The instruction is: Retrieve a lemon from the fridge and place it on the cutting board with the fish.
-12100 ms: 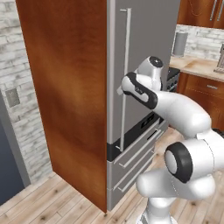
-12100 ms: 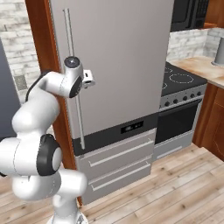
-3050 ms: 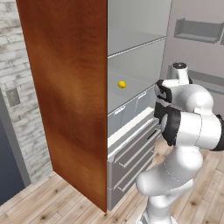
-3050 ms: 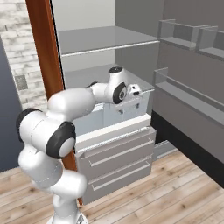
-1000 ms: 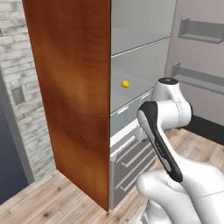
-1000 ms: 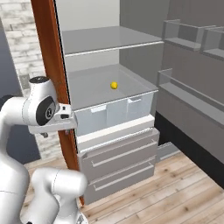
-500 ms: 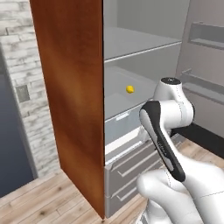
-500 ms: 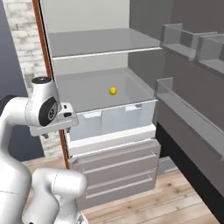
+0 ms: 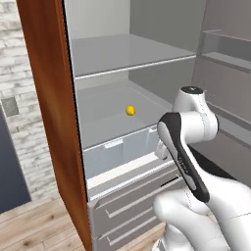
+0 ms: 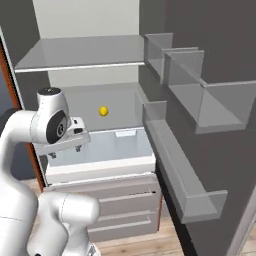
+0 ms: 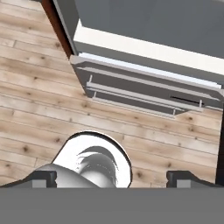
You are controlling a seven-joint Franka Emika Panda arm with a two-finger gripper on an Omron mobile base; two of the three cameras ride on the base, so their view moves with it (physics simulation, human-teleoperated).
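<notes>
Lemon (image 9: pixel 130 111) sits mid-shelf in the open fridge (image 9: pixel 122 54), away from its edges. Likely light, firm, rolls easily; pinch across its middle. Gripper (image 11: pixel 111 178) spread wide, empty.

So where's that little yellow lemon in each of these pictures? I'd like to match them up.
Left base view: the lemon sits near the middle of the picture, on the fridge's lower shelf.
Right base view: the lemon lies left of centre, on that same shelf.
Hand view: the lemon is not in it; this camera looks down at the wooden floor.
Shared landmark: the clear drawer just below the shelf.
</notes>
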